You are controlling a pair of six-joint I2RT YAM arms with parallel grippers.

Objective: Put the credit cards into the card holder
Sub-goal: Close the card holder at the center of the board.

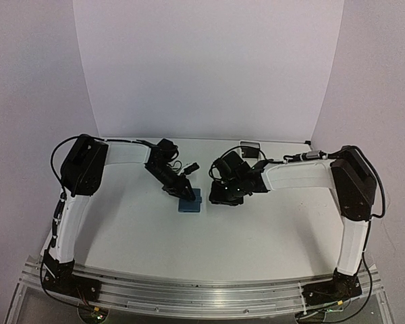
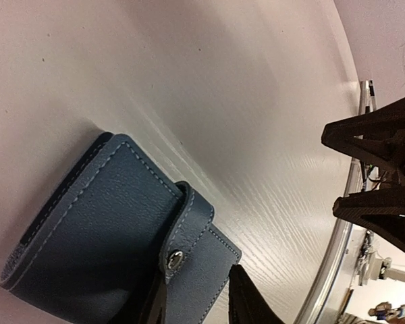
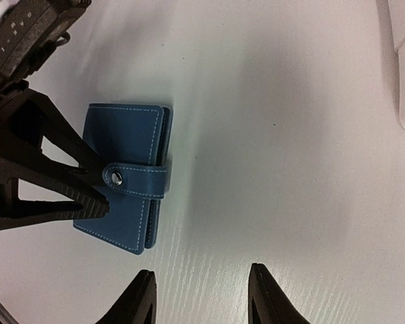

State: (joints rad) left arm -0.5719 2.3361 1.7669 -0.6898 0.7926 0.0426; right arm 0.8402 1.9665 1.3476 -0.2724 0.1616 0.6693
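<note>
Addressing the snapped-shut card holder (image 1: 190, 202) on the surface (image 1: 270, 236).
Overhead: it lies flat at centre. Left wrist: left pincer (image 2: 198, 278) narrowly parted astride the snap tab (image 2: 183, 236), probably to unsnap it. Right wrist: right pincer (image 3: 201, 271) wide, empty, nearby.

The blue card holder (image 3: 125, 177) lies closed on the white table (image 3: 277, 142), its snap tab (image 3: 138, 181) fastened. The left gripper (image 3: 102, 189) reaches in from the picture's left edge, its black fingertips at the holder's edge beside the snap. The right gripper (image 3: 202, 300) has its fingers standing apart over bare table.
</note>
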